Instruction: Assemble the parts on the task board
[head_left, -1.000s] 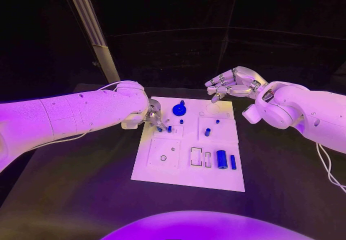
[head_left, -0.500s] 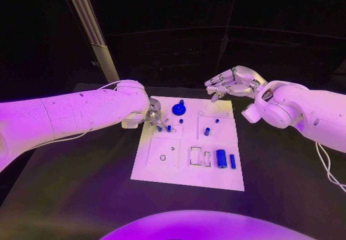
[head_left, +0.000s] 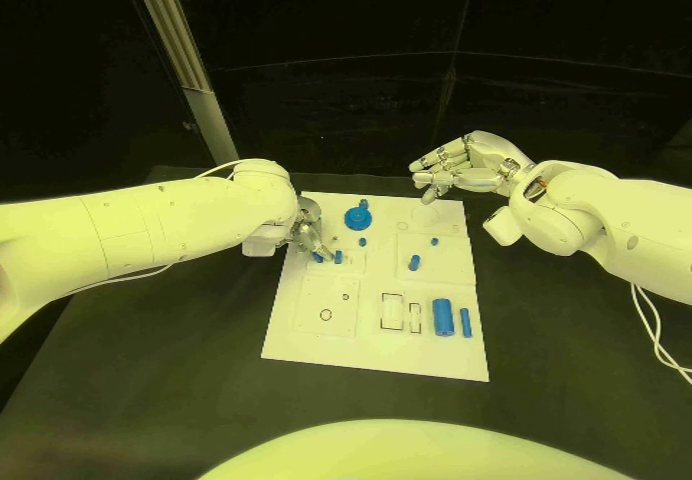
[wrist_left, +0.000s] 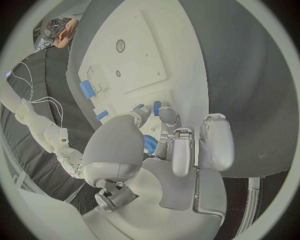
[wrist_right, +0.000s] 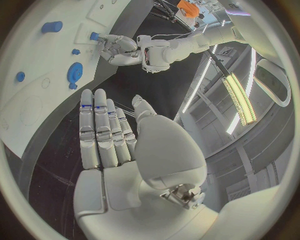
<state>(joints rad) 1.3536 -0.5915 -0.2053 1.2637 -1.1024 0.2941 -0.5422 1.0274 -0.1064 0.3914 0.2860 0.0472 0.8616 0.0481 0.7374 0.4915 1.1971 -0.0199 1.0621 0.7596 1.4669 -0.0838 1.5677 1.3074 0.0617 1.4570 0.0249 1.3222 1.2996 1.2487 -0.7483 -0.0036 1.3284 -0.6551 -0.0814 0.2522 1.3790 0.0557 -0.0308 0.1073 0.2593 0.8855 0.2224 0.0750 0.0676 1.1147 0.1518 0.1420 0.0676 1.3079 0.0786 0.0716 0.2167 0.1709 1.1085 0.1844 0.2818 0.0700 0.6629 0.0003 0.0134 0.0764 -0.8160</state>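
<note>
Left hand stays low over the white board's upper left, fingertips pinched round a small blue peg; nothing has visibly shifted in the last second, so seating is probably slow going. Right hand still hovers beyond the board's far edge, fingers apart, holding nothing. Two blue cylinders lie at the near right.

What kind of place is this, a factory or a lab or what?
Probably a robotics lab or demo stand: a white task board with small blue parts lies on a black table, worked by the left hand, with dark surroundings.
</note>
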